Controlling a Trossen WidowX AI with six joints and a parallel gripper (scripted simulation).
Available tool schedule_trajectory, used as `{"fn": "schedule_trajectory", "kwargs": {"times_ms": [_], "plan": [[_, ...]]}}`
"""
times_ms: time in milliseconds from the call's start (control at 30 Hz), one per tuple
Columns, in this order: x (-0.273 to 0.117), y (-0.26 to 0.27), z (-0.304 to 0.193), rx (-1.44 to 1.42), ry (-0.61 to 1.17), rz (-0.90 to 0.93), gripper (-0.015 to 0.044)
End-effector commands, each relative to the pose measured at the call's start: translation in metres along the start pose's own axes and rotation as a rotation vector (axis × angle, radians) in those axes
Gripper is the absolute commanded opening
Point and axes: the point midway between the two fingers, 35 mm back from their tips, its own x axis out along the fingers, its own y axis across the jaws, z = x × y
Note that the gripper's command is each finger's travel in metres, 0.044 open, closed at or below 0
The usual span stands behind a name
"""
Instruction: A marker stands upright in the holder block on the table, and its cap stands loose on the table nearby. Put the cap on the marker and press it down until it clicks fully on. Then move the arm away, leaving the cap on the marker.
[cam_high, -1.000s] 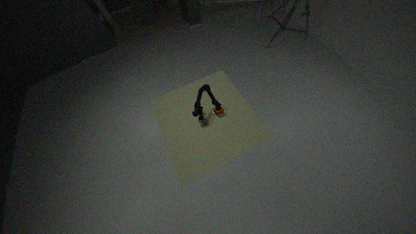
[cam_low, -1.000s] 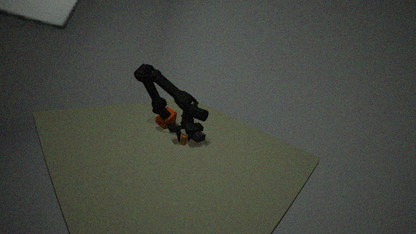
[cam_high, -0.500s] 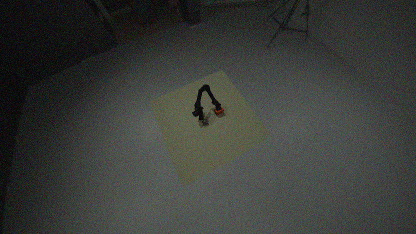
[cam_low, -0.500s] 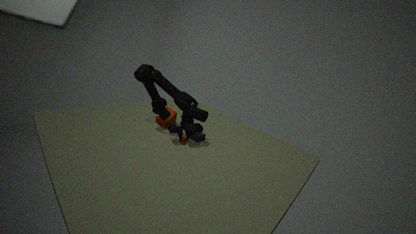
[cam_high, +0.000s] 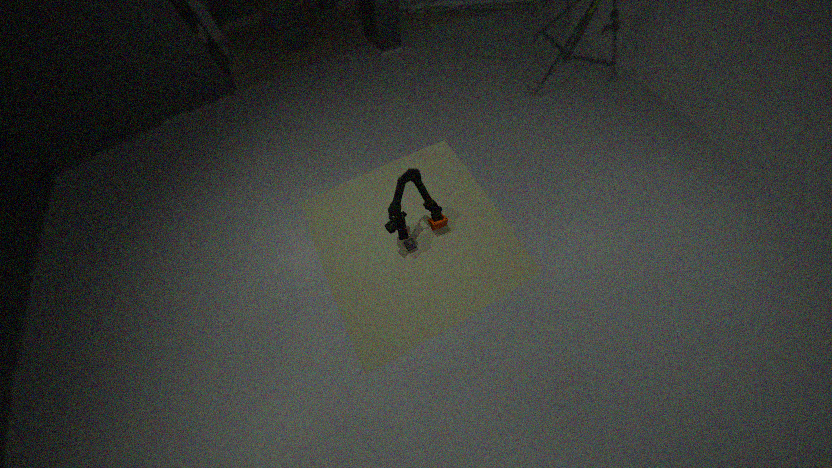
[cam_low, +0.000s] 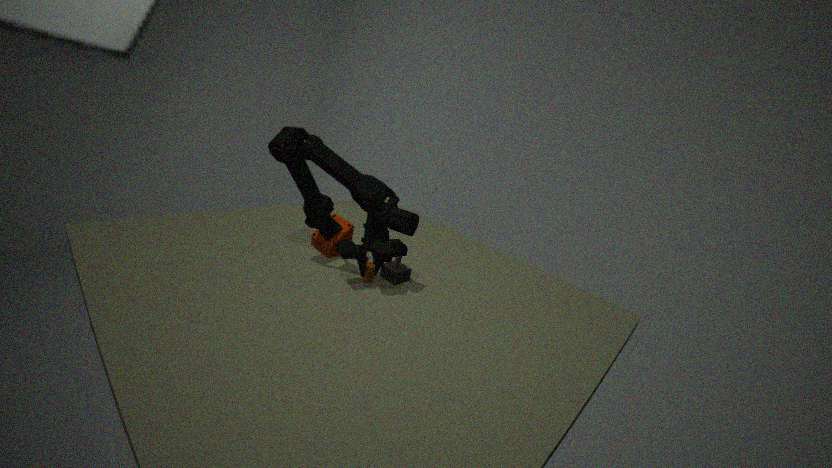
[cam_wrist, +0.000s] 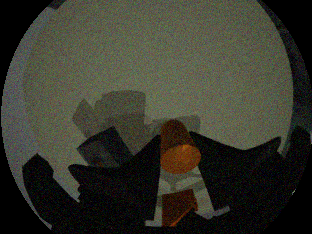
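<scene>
Gripping cap (cam_wrist: 179, 151), end effector (cam_low: 370, 271) just beside holder block (cam_low: 396, 272).

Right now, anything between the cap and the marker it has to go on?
Nothing visible. The gripper is shut on the orange cap, low at the table. The holder block with the marker sits right beside it, with only bare table between them. The marker's tip is too dim to make out.

Holder block (cam_low: 396, 272) just beside gripper (cam_low: 370, 271) (cap (cam_wrist: 178, 149) clamped); open table (cam_low: 290, 360) elsewhere.
</scene>
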Motion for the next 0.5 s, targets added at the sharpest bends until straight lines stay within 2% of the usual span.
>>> {"fn": "schedule_trajectory", "kwargs": {"times_ms": [0, 467], "plan": [[-0.011, 0.0, 0.002, 0.015, -0.005, 0.006, 0.0], [-0.04, 0.001, 0.002, 0.036, -0.008, 0.002, 0.0]]}}
